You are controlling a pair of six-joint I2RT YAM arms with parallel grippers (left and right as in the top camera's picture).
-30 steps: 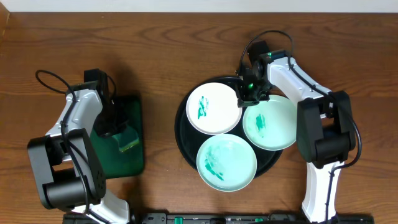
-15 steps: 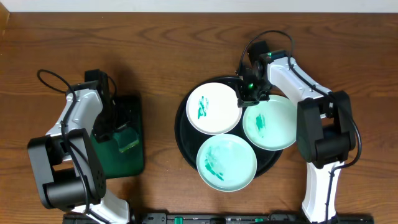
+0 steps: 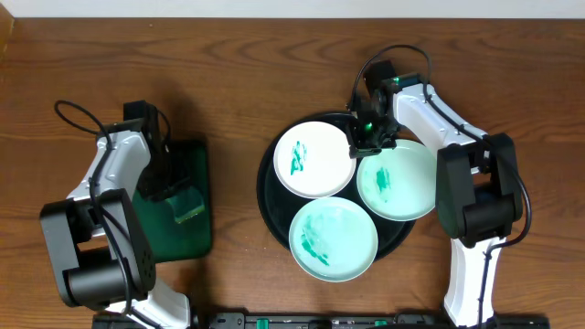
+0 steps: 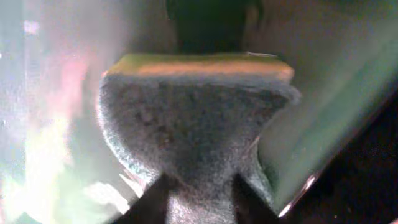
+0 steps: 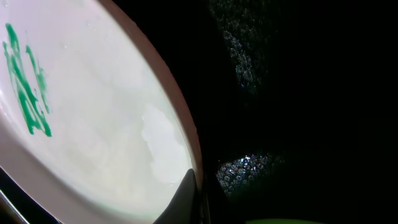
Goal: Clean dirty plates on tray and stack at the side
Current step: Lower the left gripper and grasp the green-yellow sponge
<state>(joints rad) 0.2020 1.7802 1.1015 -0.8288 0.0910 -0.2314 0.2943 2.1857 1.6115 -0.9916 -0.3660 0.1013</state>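
Observation:
Three plates lie on the round black tray (image 3: 265,196): a white one (image 3: 313,158) at the upper left, a mint one (image 3: 398,180) at the right and another mint one (image 3: 334,239) in front. All three carry green smears. My right gripper (image 3: 359,146) is shut on the right rim of the white plate (image 5: 93,124), one finger (image 5: 186,193) lying on top of the rim. My left gripper (image 3: 171,189) is down over the green tray. In the left wrist view it (image 4: 199,205) is partly open, closing on a yellow and grey sponge (image 4: 199,112), which is squeezed narrow between the fingers.
The green rectangular tray (image 3: 187,239) sits at the left, under the left arm. Bare wooden tabletop (image 3: 233,82) runs between the two trays and behind them. The right arm's base stands close beside the right edge of the black tray.
The left gripper shifted slightly at the sponge and is closing back on it. The right arm and the plates have not moved.

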